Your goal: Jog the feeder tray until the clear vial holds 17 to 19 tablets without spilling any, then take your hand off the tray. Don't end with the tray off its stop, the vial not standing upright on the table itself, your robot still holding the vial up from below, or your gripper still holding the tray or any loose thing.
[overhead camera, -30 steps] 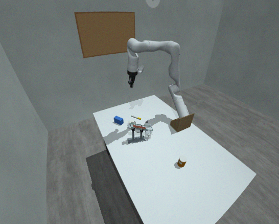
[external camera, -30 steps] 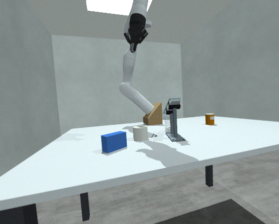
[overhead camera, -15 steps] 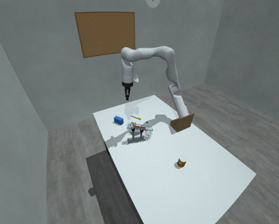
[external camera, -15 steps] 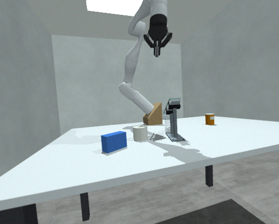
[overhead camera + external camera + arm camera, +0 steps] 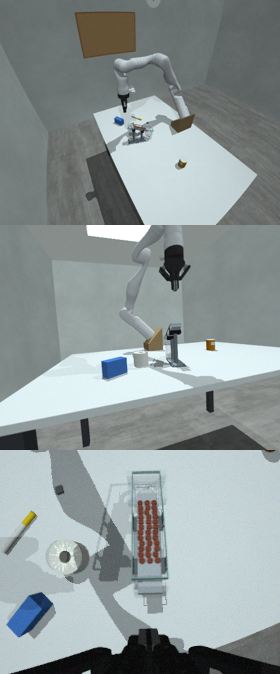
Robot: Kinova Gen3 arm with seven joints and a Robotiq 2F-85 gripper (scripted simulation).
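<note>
The clear feeder tray (image 5: 140, 127) (image 5: 175, 327) (image 5: 149, 531) sits on a grey stand (image 5: 135, 139) (image 5: 175, 353) in the middle of the white table (image 5: 179, 190) (image 5: 77, 389). Three rows of red tablets (image 5: 148, 530) lie in it. The clear vial (image 5: 167, 350) shows only faintly, standing on the table beside the stand. My gripper (image 5: 124, 110) (image 5: 175, 287) (image 5: 148, 641) is shut and empty. It hangs high above the table, well clear of the tray, with the tray's near end just ahead of it in the wrist view.
A blue box (image 5: 118, 120) (image 5: 114, 367) (image 5: 28, 613), a white roll (image 5: 140, 358) (image 5: 65, 558) and a yellow-tipped pen (image 5: 136, 117) (image 5: 20, 533) lie left of the tray. A cardboard wedge (image 5: 182, 123) (image 5: 154, 340) covers the arm's base. An amber bottle (image 5: 182, 162) (image 5: 210, 344) stands apart.
</note>
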